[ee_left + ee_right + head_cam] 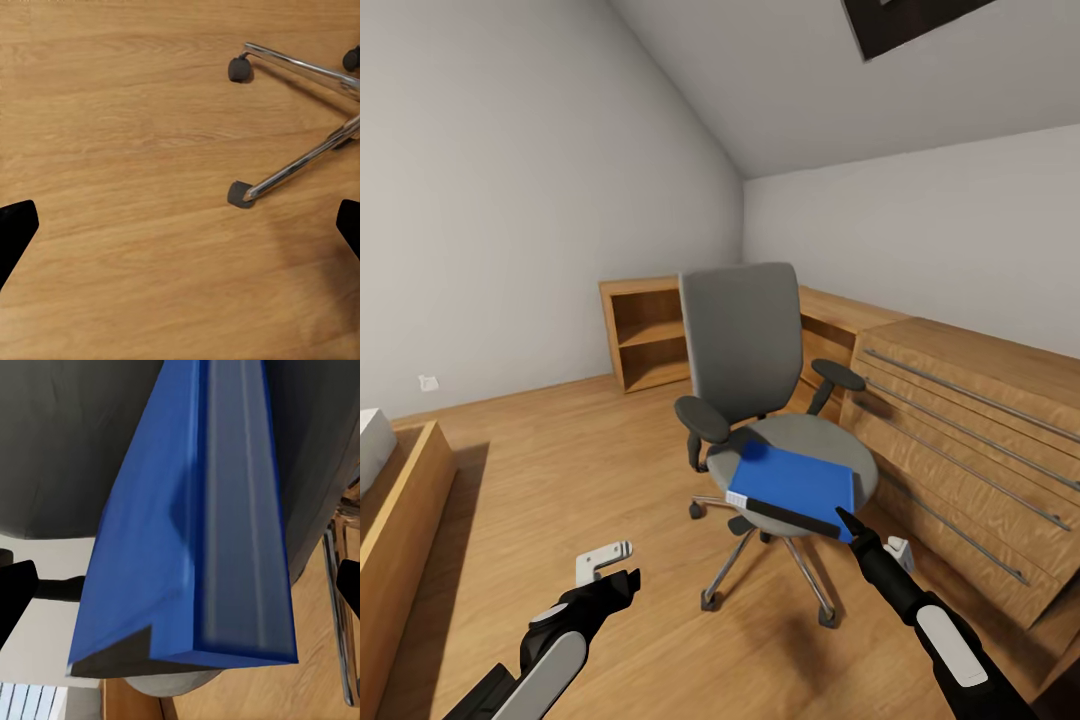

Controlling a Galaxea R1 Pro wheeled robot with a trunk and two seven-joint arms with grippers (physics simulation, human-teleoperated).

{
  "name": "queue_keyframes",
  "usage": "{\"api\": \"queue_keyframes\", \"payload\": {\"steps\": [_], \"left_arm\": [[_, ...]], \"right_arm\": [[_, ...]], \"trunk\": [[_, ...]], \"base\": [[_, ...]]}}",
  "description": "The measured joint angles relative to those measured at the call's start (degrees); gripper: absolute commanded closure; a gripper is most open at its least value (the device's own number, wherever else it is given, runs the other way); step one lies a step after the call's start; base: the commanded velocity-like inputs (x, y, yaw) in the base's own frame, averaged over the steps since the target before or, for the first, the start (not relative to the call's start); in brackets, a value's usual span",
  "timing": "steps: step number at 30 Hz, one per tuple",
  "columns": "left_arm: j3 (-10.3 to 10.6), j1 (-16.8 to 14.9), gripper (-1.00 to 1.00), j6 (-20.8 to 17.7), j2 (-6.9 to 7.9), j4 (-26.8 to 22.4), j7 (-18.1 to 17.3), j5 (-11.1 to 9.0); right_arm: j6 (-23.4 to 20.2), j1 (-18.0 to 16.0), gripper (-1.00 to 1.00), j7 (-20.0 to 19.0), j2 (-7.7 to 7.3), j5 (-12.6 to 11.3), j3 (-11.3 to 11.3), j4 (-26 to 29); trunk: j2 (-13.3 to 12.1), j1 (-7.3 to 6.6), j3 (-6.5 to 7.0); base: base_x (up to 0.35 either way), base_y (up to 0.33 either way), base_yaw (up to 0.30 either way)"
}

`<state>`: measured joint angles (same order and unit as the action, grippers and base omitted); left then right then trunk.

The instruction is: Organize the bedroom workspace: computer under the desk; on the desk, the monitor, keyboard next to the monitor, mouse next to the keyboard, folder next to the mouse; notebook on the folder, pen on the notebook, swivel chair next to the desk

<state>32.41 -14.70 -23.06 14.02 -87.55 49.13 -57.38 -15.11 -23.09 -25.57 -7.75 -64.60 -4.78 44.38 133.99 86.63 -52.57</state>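
Left gripper (pixel 622 583) hangs low over the bare wood floor (pixel 560 470), well left of the swivel chair (pixel 760 400), jaws spread, nothing between them. Its wrist view has the chair's chrome base legs (pixel 300 161) and castors (pixel 239 193) off to one side. Idle arm.

Landmark is the swivel chair: grey seat and back, black armrests, standing on the floor just left of a wooden drawer unit (pixel 970 440). No monitor, keyboard or mouse to be seen here.

The folder (pixel 795 483) lies flat on the chair seat, blue, with its front edge poking past the seat rim toward the robot. Dark spine (pixel 790 518) runs along that front edge.

Right gripper (pixel 847 522) sits at the folder's front right corner, near the spine end. Right wrist view shows jaws wide apart with the folder's edge (pixel 202 547) running between them, not clamped; empty as of now.

Handling, my read:
- stiff, boxy binder, probably light, unlikely to sag
- smooth cover, likely slippery; could slide on the seat if pushed
- chair rolls and swivels, so a sideways shove may move it, not the folder
- best hold: overhanging front edge, jaws pinching top and bottom covers near the spine where it is thickest
- corner-only pinch risks it pivoting once lifted
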Motion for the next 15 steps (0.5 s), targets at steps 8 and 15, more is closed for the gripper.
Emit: {"api": "queue_keyframes", "payload": {"steps": [8, 15], "left_arm": [[0.00, 0.00, -1.00, -0.01, 0.00, 0.00, 0.03, -0.01], [0.01, 0.00, -1.00, -0.01, 0.00, 0.00, 0.03, -0.01]], "right_arm": [[-0.29, 0.00, -1.00, 0.08, -0.01, -0.06, -0.04, -0.07], [-0.40, 0.00, -1.00, 0.08, 0.00, -0.14, -0.08, -0.16]], "trunk": [[0.00, 0.00, 0.00], [0.00, 0.00, 0.00]], "base": [[0.004, 0.003, 0.000], [0.000, 0.000, 0.000]]}}
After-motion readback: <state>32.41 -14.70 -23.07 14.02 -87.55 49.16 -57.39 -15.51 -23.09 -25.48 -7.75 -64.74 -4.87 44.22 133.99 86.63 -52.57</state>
